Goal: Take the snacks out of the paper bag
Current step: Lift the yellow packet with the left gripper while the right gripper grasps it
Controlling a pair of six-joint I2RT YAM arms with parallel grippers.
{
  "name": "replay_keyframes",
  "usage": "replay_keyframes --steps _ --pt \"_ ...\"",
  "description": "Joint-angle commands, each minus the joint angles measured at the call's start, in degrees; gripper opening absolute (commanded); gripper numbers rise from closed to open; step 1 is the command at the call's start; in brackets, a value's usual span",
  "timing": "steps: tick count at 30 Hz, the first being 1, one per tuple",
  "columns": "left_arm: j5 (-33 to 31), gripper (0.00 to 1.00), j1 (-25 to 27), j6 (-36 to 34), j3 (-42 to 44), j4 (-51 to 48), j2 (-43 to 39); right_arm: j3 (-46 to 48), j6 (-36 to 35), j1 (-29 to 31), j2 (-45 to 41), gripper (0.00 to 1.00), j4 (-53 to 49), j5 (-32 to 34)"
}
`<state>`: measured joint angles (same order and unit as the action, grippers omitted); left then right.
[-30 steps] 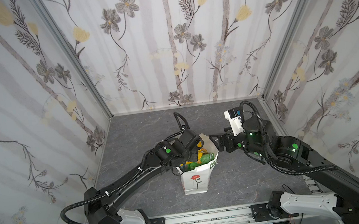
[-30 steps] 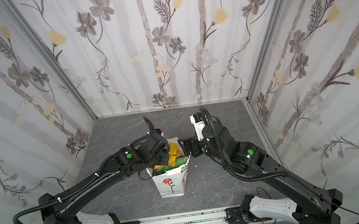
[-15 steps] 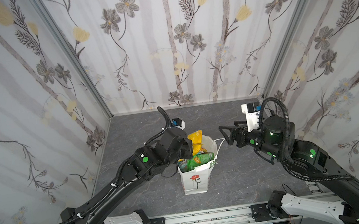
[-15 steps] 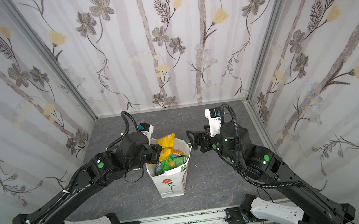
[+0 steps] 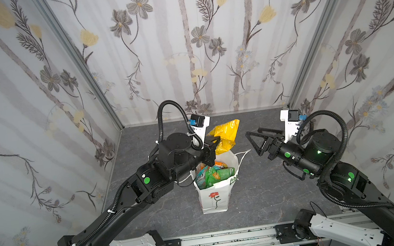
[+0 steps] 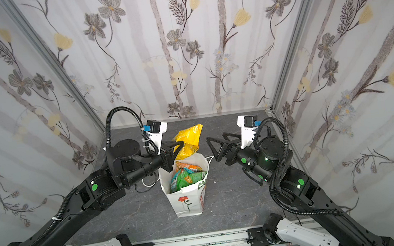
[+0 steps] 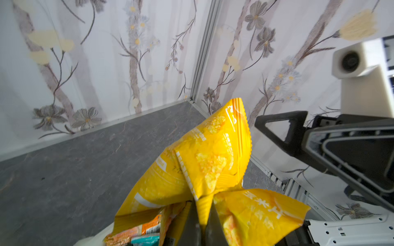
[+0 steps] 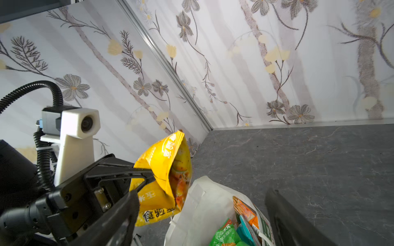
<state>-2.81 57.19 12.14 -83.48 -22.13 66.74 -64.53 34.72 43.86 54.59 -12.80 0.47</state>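
Yellow foil shows in both wrist views. The yellow packet [image 7: 209, 161] shows its printed face in the left wrist view, and both wrist views show the left fingers [image 8: 115, 164] clamped on its creased middle, so that it bends into two lobes. Both top views add what the wrist views cut off: the paper bag [image 5: 215, 198] stands upright on the bench [image 5: 142, 146], mouth up and red flower on its front. The held packet hangs in the air just over the 12 o'clock edge of that mouth. In a top view its long axis runs from 7 to 1 o'clock, with the free sealed end toward the back wall. Inside the bag lie a green packet [image 5: 221, 174], a teal packet [image 5: 201, 177] and an orange packet [image 5: 220, 163]. The right fingers [image 7: 298, 136] stand wide apart and empty at 3 o'clock of the yellow packet, near it but not touching. The bench is dark grey with pale veins, and the walls [image 5: 180, 40] carry paper with grey and yellow flowers.
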Motion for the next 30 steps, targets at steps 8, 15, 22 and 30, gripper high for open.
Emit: replay_keyframes --steps 8,15,22,30 --pt "3.69 0.0 1.28 -5.63 3.56 14.97 0.44 4.01 7.93 -1.11 1.0 0.84 14.84 -13.67" --pt "3.18 0.0 1.69 -5.7 3.16 14.52 1.07 4.85 9.67 -1.56 1.91 0.6 18.36 -15.82" --pt "2.87 0.0 1.89 -5.9 3.21 14.47 1.46 5.0 9.75 -1.84 3.05 0.35 19.72 -16.38" --pt "1.97 0.05 2.14 -6.13 3.16 13.95 1.9 4.7 9.51 -2.33 4.18 0.02 18.69 -15.98"
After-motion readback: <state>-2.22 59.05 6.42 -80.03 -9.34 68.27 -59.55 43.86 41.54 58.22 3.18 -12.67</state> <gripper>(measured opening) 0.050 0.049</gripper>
